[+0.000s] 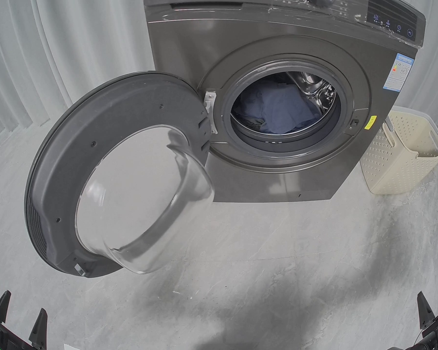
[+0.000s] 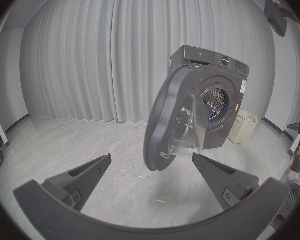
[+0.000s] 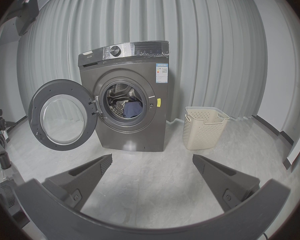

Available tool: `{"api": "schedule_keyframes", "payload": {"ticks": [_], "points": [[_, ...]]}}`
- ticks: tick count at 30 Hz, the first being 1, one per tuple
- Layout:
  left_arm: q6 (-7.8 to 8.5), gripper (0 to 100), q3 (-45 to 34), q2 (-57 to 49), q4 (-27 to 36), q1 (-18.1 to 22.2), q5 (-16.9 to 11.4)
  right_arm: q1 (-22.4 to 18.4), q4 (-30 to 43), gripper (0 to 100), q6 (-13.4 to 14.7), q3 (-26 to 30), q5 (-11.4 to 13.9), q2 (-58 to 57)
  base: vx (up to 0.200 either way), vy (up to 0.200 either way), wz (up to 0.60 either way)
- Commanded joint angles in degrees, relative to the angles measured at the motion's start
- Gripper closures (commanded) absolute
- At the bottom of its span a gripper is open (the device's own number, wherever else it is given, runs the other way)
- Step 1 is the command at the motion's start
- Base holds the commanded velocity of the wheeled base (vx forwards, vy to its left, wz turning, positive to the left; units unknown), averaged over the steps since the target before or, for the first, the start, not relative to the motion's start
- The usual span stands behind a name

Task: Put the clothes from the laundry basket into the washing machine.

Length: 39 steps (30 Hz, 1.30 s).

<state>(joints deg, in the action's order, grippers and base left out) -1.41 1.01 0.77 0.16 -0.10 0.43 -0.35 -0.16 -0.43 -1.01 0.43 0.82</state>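
Clothes (image 1: 277,109) inside washing machine (image 1: 258,185), well apart from left gripper (image 1: 23,307)

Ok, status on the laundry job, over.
Left gripper, right gripper: jaws open, empty. Blue clothes inside washing machine; laundry basket looks empty. Door wide open, opening unblocked.

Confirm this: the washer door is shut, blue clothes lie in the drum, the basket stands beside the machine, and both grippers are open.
Wrong on the door: it is swung wide open, as the head view shows. The rest holds: blue clothes lie in the drum, the basket stands beside the machine, and the left gripper and right gripper are open.
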Motion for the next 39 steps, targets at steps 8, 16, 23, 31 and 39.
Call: {"api": "schedule_keyframes", "payload": {"ticks": [8, 16, 23, 31, 39], "points": [[0.01, 0, -0.8, -0.2, 0.0, 0.0, -0.2, 0.0, 0.0, 0, 0.0, 1.0, 0.0, -0.2, -0.075, 0.000, 0.00], [0.01, 0, -0.8, -0.2, 0.0, 0.0, -0.1, 0.0, 0.0, 0, 0.0, 1.0, 0.0, -0.2, -0.150, 0.000, 0.00], [0.01, 0, -0.8, -0.2, 0.0, 0.0, -0.1, 0.0, 0.0, 0, 0.0, 1.0, 0.0, -0.2, 0.000, 0.000, 0.00], [0.01, 0, -0.8, -0.2, 0.0, 0.0, -0.1, 0.0, 0.0, 0, 0.0, 1.0, 0.0, -0.2, 0.000, 0.200, 0.00], [0.62, 0, -0.9, -0.2, -0.1, 0.0, 0.2, -0.1, 0.0, 0, 0.0, 1.0, 0.0, -0.2, 0.000, 0.025, 0.00]]}}
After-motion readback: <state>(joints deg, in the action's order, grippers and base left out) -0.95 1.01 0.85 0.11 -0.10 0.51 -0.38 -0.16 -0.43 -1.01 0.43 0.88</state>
